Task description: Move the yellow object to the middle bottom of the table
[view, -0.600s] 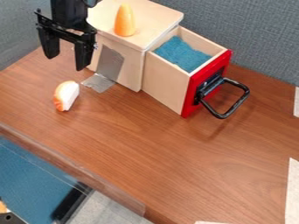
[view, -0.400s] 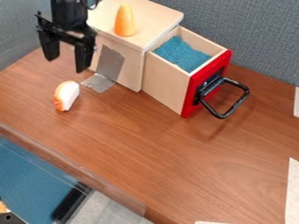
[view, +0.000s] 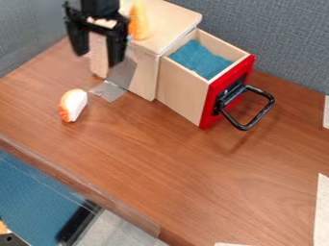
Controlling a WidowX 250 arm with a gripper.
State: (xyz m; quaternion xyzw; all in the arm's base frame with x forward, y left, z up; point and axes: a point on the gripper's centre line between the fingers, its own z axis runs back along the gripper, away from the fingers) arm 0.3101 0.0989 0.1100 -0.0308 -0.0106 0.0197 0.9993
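With the claw [view: 97, 59] hanging wide and empty near the yellow object [view: 139, 23], which is standing upright on the wooden box [view: 170, 21], the pick-up is probably calling for centring above its narrow top, descending straight and squeezing gently near the thicker base.

Soft, even light; faint shadows beneath handle [view: 259, 116]

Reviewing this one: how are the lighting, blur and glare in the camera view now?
Camera view: the claw looks softly smeared compared with the crisper drawer handle; light is fairly even, with a faint shadow on the tabletop below the handle; no harsh glare on the wood.
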